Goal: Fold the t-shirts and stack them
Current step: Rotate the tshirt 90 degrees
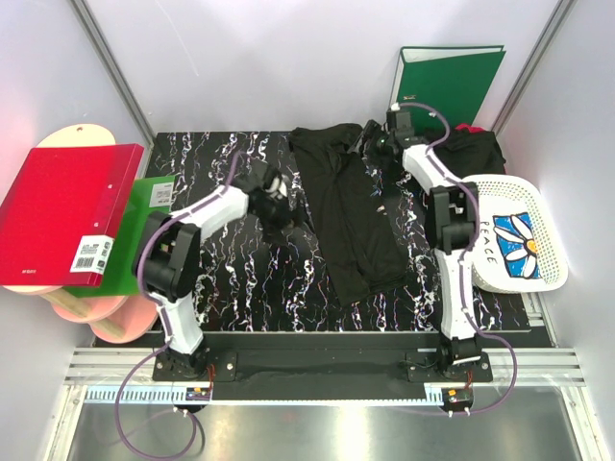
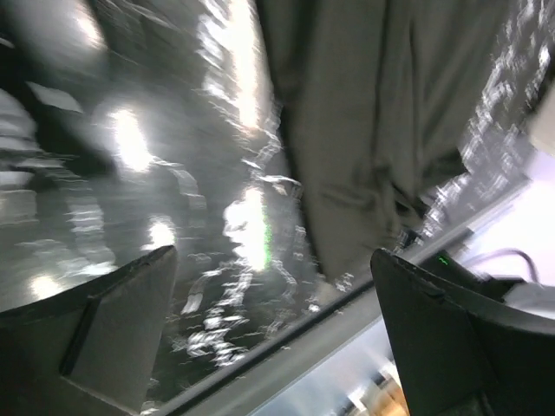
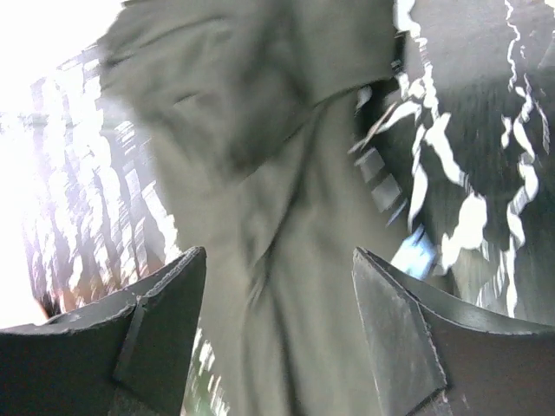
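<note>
A plain black t-shirt point(image 1: 354, 206) lies in a long, half-folded strip down the middle of the black marbled table point(image 1: 202, 158). It also shows in the left wrist view point(image 2: 373, 130) and in the right wrist view point(image 3: 286, 217). My left gripper point(image 1: 279, 213) is open and empty just left of the shirt's left edge. My right gripper point(image 1: 377, 144) is open above the shirt's far right end, near the collar, holding nothing. More dark cloth point(image 1: 473, 149) lies bunched at the far right. A printed shirt point(image 1: 514, 240) lies in the white basket point(image 1: 485, 184).
A green ring binder point(image 1: 452, 82) stands against the back wall. A red binder point(image 1: 62, 211), a green board point(image 1: 135, 240) and pink round boards point(image 1: 115, 322) lie off the table's left side. The basket stands at the right edge.
</note>
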You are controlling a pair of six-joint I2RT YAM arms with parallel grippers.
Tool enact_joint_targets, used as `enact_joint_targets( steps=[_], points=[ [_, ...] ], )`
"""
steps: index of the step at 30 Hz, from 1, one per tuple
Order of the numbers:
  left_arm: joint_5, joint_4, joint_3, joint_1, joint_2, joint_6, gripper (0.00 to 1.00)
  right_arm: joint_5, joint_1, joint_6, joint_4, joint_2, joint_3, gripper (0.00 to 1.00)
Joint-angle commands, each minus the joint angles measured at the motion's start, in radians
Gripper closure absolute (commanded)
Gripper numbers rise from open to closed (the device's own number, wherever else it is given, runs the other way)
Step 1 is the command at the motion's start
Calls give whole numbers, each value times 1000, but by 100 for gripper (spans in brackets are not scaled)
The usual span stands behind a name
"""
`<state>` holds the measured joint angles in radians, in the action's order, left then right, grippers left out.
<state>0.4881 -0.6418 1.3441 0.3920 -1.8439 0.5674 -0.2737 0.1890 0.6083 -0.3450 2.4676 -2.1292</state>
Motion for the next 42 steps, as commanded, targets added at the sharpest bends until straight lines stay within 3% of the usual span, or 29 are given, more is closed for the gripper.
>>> enact_joint_targets(
  steps=[1,10,14,21,22,24,25,28,29,33,38,42],
  points=[
    [148,273,-110,80,-24,245,1,63,7,-126,9,-362,110,24],
    [113,297,-163,284,-64,358,11,212,-3,-199,6,-706,380,20],
    [107,295,-168,343,-90,382,14,254,-17,-214,6,-795,436,18],
    [72,257,-220,400,-97,437,30,268,-62,-219,4,-900,509,16],
    [82,255,-221,412,-110,439,44,269,-74,-217,3,-914,521,16],
    [98,254,-218,426,-138,445,58,269,-82,-208,4,-929,531,15],
    [109,254,-218,439,-161,450,71,263,-85,-208,3,-940,537,15],
    [127,254,-204,453,-211,453,96,254,-94,-206,3,-961,549,16],
    [133,254,-194,455,-224,448,100,251,-95,-206,4,-967,552,15],
    [139,208,-187,452,-250,417,100,222,-102,-211,-6,-1001,578,16],
    [54,61,-235,427,-166,322,100,186,-100,-194,-34,-1029,621,15],
    [34,39,-335,377,-68,302,100,150,-102,-179,-40,-1053,681,15]
  ],
)
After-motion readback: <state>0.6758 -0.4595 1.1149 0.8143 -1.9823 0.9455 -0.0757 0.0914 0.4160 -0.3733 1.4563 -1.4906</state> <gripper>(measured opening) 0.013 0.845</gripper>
